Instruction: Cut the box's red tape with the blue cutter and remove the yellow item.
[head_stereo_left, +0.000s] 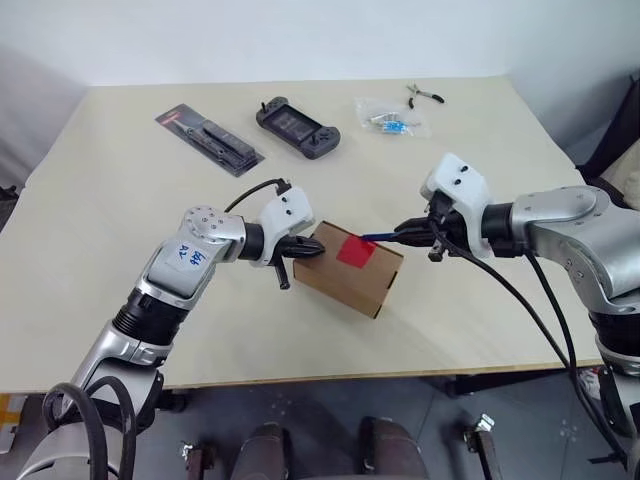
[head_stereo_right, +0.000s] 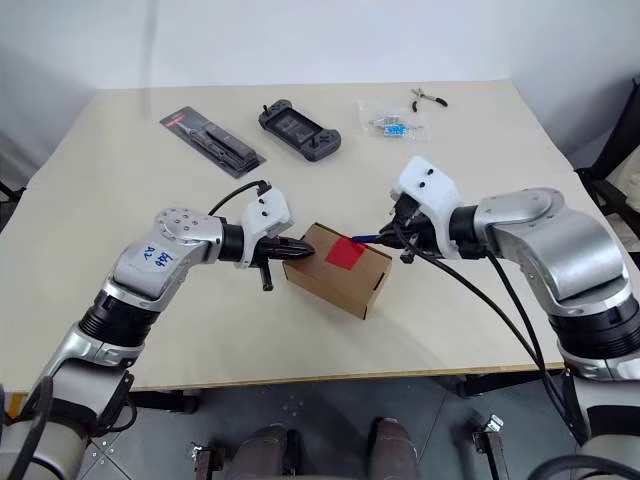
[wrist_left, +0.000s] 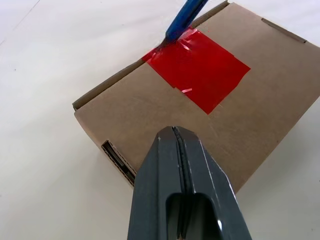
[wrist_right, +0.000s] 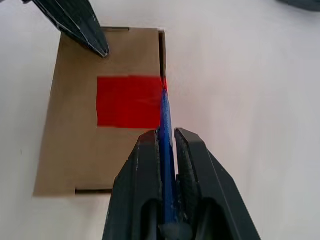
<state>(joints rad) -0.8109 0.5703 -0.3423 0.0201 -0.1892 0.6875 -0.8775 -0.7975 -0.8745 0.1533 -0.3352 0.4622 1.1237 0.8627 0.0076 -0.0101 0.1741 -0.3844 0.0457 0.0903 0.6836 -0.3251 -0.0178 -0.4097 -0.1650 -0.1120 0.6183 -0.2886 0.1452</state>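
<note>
The right tool (wrist_right: 167, 145) pinches the blue cutter (wrist_right: 165, 120) lengthwise between its two black fingers, so the stick runs straight out ahead of it like a pen; held that way, the cutter's tip can be steered along a line by moving the wrist alone. That tip sits right at the edge of the red tape (wrist_right: 129, 101), on the seam where the lid flap meets the side of the box (wrist_left: 150, 120), which looks like the spot where the tape bridges the opening and so has to be severed. The tape appears mostly whole, with perhaps a small nick by the tip, so I judge the cut to be at its start. On the far side of the tape from the cutter, the left tool (wrist_left: 175, 137) has its fingers pressed together with nothing between them, and its tip rests on or just over the cardboard top near the corner; most likely it serves as a weight so the light box does not slide or tip across the bench (head_stereo_left: 120, 300) when the cutter pushes. The box lies flat, flaps closed, between the two tools. The yellow item cannot be seen, presumably shut inside. Well beyond both tools, at the bench's far edge, lie a packaged black tool (head_stereo_left: 210, 139), a dark handheld console (head_stereo_left: 297, 128), a clear bag (head_stereo_left: 392, 120) and small pliers (head_stereo_left: 425, 95), all clear of the work.
</note>
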